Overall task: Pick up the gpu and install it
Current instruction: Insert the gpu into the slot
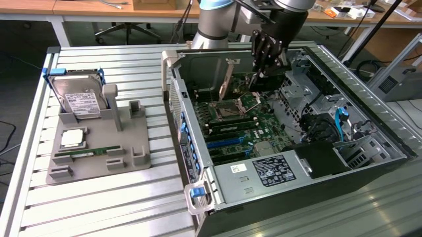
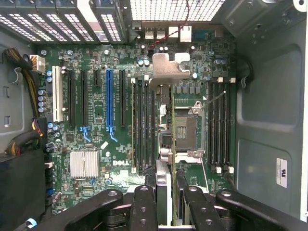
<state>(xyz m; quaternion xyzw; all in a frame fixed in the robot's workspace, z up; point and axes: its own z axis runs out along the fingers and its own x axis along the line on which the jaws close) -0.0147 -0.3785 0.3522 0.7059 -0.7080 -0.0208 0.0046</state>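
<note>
In the exterior view, the boxy grey power supply point(image 1: 264, 173) lies nearest, at 5 o'clock inside the open steel tower case point(image 1: 173, 94). Beyond it is the green motherboard point(image 1: 244, 123), ribbed with slots. At 1 o'clock the black gripper point(image 1: 262, 74) hangs over the board, its jaws pinching the gpu point(image 2: 163, 179). This thin flat card shows edge-on between the RAM slots point(image 2: 144, 125) and the CPU socket point(image 2: 185, 132), with its silver bracket point(image 2: 168, 70) farthest.

Your arm's point(image 1: 214, 22) grey column stands just beside and above the gripper point(image 1: 266, 73), and the black wrist point(image 1: 289, 17) bends over so the gripper points straight down. Its dark fingers point(image 2: 144, 207) sit close together, pinched part-way onto the thin edge of the card point(image 2: 163, 185) held between them.
</note>
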